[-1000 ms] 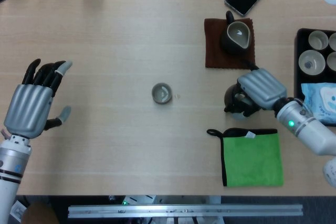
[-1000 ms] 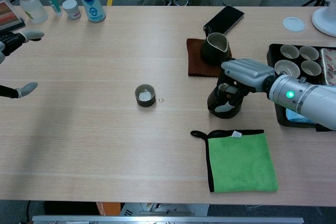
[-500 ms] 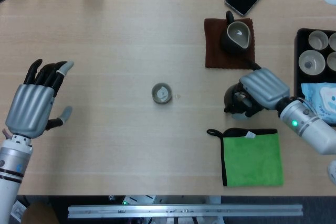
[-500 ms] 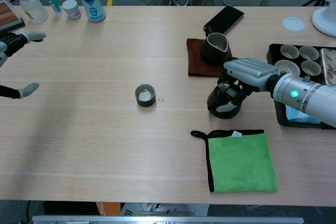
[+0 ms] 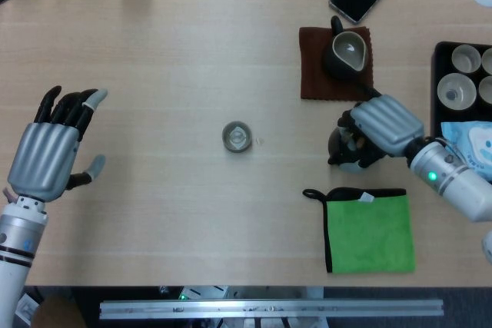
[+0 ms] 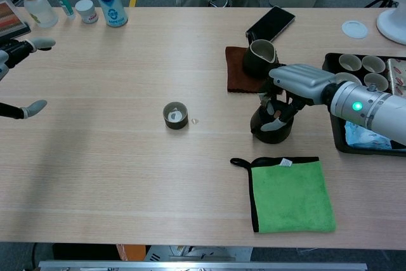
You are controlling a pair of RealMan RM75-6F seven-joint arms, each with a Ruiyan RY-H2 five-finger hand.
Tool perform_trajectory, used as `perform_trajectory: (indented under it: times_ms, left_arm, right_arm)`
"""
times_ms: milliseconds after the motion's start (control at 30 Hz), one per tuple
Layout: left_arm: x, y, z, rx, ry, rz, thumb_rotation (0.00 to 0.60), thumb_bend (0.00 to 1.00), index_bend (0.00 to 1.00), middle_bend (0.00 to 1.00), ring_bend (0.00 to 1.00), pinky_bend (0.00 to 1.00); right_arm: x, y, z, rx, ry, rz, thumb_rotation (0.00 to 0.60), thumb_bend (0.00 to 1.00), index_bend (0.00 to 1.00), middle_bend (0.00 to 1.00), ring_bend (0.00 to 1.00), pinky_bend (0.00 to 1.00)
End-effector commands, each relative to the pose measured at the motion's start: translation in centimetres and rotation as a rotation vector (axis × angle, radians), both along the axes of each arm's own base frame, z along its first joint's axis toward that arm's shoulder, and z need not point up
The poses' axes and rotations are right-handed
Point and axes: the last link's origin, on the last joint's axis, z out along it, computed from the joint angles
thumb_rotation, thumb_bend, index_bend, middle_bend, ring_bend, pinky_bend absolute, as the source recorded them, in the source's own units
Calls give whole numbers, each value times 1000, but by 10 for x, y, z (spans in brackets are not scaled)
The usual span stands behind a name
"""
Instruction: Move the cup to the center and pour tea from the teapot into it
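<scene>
Head view: the cup (image 5: 237, 137) sits mid-table, and no pouring is under way. My right hand (image 5: 382, 128) curls over the teapot (image 5: 346, 147) at three o'clock of it; whether I'm gripping it, I cannot tell. My left hand (image 5: 52, 147) is spread, empty.

Chest view: teapot on the table; my right hand is opening over it.

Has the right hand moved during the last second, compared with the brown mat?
Yes. The right hand has drawn up toward the brown mat, its back now nearer the mat's edge, while the teapot under it stays beside the green cloth.
</scene>
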Motion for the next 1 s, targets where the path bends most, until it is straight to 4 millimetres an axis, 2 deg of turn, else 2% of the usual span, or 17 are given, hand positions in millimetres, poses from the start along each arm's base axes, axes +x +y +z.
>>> perform_trajectory:
  times_ms: [33, 400, 633, 867, 900, 1000]
  left_arm:
    - [0, 0, 0, 0, 0, 1, 600, 303, 62, 121, 121, 26]
    - [-1, 0, 1, -1, -5, 3, 600, 303, 62, 122, 121, 27]
    - [-1, 0, 1, -2, -8, 2, 600, 302, 62, 122, 121, 27]
    - [-3, 2, 5, 13, -6, -3, 600, 303, 62, 121, 121, 27]
    - [-3, 2, 5, 16, -5, -4, 600, 303, 62, 121, 121, 27]
    - [-2, 3, 7, 30, -3, -15, 600, 303, 62, 122, 121, 27]
  right_arm:
    - [2, 0, 2, 2, 5, 8, 454, 0, 599, 497, 394, 0]
    - [8, 1, 9, -25, 41, 75, 453, 0, 448, 361, 237, 0]
    - [11, 3, 12, -39, 42, 95, 452, 0, 360, 305, 191, 0]
    - [10, 4, 28, -116, 67, 138, 455, 0, 241, 210, 116, 0]
    - [10, 5, 31, -131, 65, 137, 460, 0, 229, 203, 112, 0]
    - [8, 7, 43, -170, 58, 117, 571, 0, 212, 201, 112, 0]
